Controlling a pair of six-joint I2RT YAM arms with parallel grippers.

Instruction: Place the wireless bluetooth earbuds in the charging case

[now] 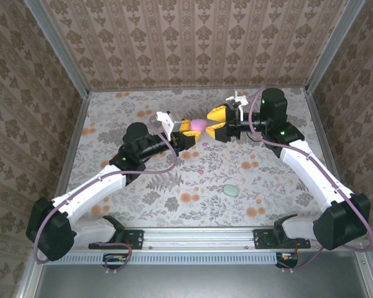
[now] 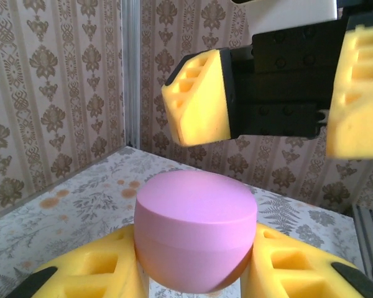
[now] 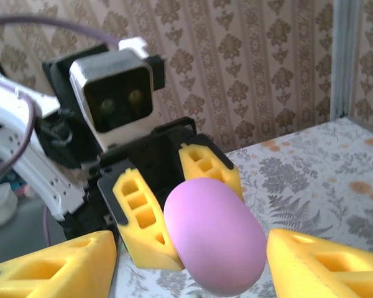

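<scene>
My left gripper (image 1: pixel 188 132) is shut on a pink pebble-shaped charging case (image 2: pixel 196 217), its lid closed, and holds it above the table between the yellow pads (image 2: pixel 112 267). The right gripper (image 1: pixel 217 122) faces it from the other side, open, its yellow fingers (image 3: pixel 56 267) spread to either side of the case (image 3: pixel 214 242) with a gap on the left one. A tiny pinkish earbud (image 1: pixel 201 171) lies on the floral tabletop nearer the arms' bases. In the top view the case (image 1: pixel 197 126) sits between the two grippers at the table's far middle.
A pale green pebble-shaped case (image 1: pixel 230 190) lies on the table (image 1: pixel 143 205) in front of the right arm. Patterned walls with metal corner posts (image 1: pixel 61 46) enclose the table on three sides.
</scene>
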